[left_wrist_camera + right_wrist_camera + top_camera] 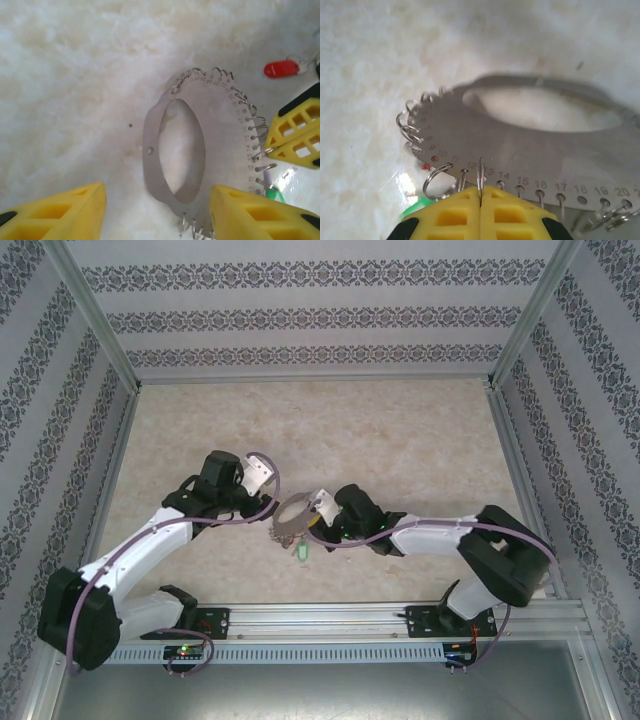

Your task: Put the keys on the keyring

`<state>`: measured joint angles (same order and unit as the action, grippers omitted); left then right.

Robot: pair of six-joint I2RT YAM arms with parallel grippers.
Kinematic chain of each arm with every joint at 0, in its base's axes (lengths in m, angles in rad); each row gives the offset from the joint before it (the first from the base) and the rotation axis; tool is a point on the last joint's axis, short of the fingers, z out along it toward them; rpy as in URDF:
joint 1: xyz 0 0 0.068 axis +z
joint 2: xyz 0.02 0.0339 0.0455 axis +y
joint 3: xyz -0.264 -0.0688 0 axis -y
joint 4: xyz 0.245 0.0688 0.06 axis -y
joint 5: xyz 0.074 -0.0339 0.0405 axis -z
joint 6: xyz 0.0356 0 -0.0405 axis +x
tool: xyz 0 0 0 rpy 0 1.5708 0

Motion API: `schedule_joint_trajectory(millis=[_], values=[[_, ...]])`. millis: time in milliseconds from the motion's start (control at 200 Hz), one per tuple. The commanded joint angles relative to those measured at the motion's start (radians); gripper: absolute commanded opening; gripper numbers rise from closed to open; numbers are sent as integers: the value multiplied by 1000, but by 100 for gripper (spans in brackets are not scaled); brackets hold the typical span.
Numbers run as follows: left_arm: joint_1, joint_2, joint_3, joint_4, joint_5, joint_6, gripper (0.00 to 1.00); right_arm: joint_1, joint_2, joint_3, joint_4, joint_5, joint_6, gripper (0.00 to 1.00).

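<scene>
Presently the keyring [290, 518] sits near the middle of the table [350, 430], between the two tool heads, somewhat closer to the arm bases than to the far wall. Seen from the left wrist, it is a flat grey metal plate [225, 125] with a large oval opening [182, 145] and a row of small wire rings [252, 131] hooked through holes along its outer edge. The right wrist view shows stamped numbers beside those holes. The right gripper [480, 192] is clenched, its yellow fingers pressed together on one of the wire rings [480, 172] at the plate's near rim, so it grasps the keyring [520, 145] by that ring. The same gripper appears from above [322, 503] just to the right of the plate, and in the left wrist view [295, 135] against the ringed edge. The left gripper [262, 475] is released: its two yellow fingers [60, 215] stand well apart, with the lower end of the plate lying between them [157, 192]; whether the other finger touches the plate cannot be told. The red-headed key [281, 68] lies on the table apart from the keyring, beyond its ringed edge, not threaded on. A green object [273, 194] rests on the table just beside the rim, under the right gripper [415, 210], and shows from above [300, 552] below the plate
</scene>
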<state>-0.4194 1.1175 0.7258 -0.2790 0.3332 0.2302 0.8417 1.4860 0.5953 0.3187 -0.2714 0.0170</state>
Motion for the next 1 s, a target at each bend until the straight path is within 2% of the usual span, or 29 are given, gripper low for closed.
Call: schedule_joint_trajectory(millis=[0,95,160,295,420,460,555,704,739,904,949,994], values=[[-8,-63,-27,99,-40,-19,58,32,-82,-21,3,72,-192,0],[-8,-92,-25,102,-56,-14,58,73,-115,-38,8,226,-293,0],[-8,-106,-25,104,-56,-14,58,78,-134,-34,-7,256,-321,0],[-8,-125,-31,122,-34,0,58,59,-178,-42,-20,214,-400,0],[-8,-127,-28,132,-40,8,58,24,-163,20,-129,66,-397,0],[-9,-125,-24,129,-39,13,58,46,-137,37,-148,68,-401,0],[-9,-119,-19,124,-44,8,58,145,-55,40,-133,228,-437,0],[-7,-140,-33,140,-92,-27,57,271,58,35,-24,639,-465,0],[-8,-147,-37,145,-108,-33,57,278,62,32,-2,672,-464,0],[-8,-164,-42,143,-156,-30,58,273,9,23,32,667,-432,0],[-8,-166,-43,144,-153,-28,58,247,-17,11,31,583,-404,0],[-8,-167,-41,143,-133,-20,58,191,-59,-6,23,427,-349,0]])
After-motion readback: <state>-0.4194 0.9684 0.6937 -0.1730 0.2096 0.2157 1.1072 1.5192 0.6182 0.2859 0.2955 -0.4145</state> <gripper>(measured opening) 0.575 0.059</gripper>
